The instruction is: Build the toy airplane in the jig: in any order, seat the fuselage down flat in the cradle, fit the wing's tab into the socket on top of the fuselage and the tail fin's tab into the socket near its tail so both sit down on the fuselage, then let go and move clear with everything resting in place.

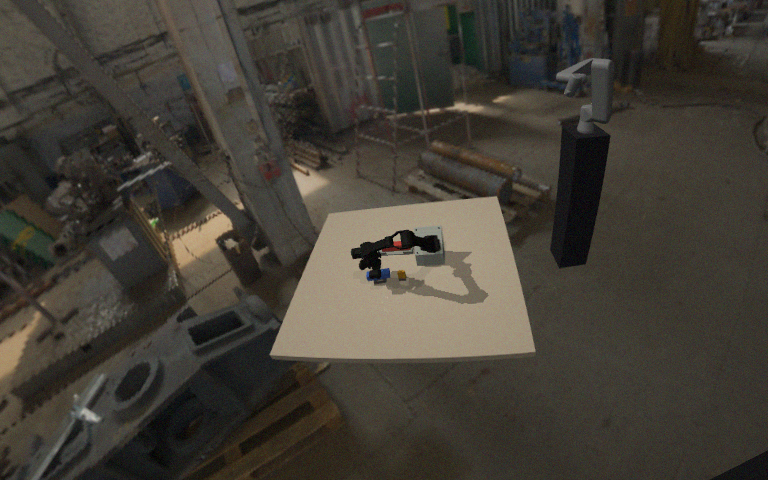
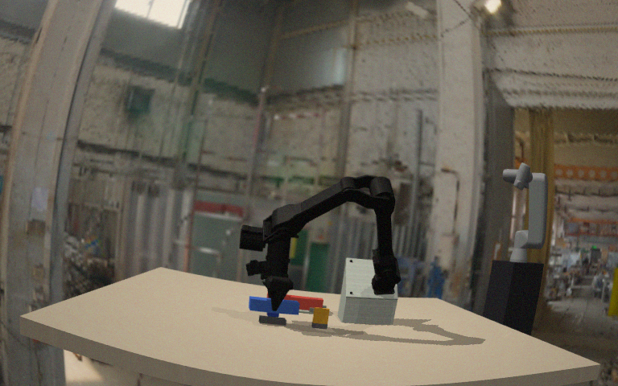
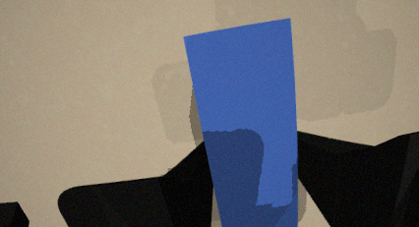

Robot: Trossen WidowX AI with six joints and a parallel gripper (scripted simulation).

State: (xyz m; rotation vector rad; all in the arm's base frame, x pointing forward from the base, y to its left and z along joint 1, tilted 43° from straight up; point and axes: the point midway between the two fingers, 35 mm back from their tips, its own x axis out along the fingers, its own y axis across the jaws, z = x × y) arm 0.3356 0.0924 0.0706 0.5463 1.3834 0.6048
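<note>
My gripper (image 1: 375,275) (image 2: 276,306) (image 3: 244,141) is shut on the blue wing (image 1: 384,273) (image 2: 257,304) (image 3: 243,80), with a black finger against each long side. In the exterior view the wing is level, its tab pointing down a little above a low dark stand (image 2: 265,321). The red fuselage (image 1: 399,244) (image 2: 305,301) lies behind the wing, low over the grey jig; how flat it sits is too small to tell. The orange tail fin (image 1: 401,274) (image 2: 320,315) stands upright on its own dark base (image 2: 319,326), right of the wing. The fuselage's sockets cannot be made out.
A pale grey box (image 1: 430,259) (image 2: 367,310) stands at the arm's base, right of the fuselage and tail fin. The parts are on a beige table (image 1: 400,333) (image 2: 183,339). Another grey arm (image 1: 600,89) (image 2: 536,210) stands on a black pedestal off the table.
</note>
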